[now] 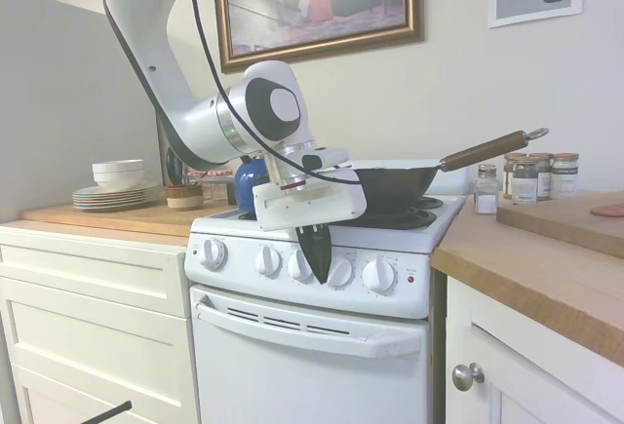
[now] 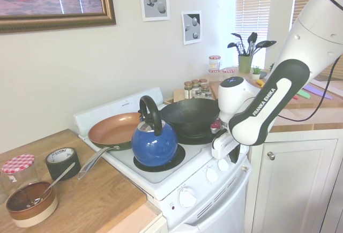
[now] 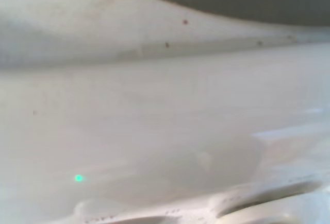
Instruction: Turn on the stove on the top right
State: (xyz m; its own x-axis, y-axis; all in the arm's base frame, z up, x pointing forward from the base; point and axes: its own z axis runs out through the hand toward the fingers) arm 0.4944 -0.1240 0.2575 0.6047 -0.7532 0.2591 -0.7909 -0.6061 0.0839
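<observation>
White enamel fills the middle of the first exterior view, where we see the narrow white stove with black burner grates (image 1: 322, 336) standing between a white cabinet with a wooden top (image 1: 88, 288) on the left and a wooden counter (image 1: 546, 258) on the right. The robot's dark two-finger gripper (image 1: 316, 246) points down in front of the row of round white knobs (image 1: 268, 260), its tip over the middle knob; the fingers look pressed together, though we cannot tell whether they pinch the knob. A dark wok with a wooden handle (image 1: 395, 182) sits on the far right burner. From the second exterior view, we see a blue kettle (image 2: 154, 142) near the front, a copper frying pan (image 2: 113, 129) behind it, and the gripper below the arm's wrist. The wrist view gives us blurred white surface, with a dark round edge at the top and parts of knobs at the bottom.
</observation>
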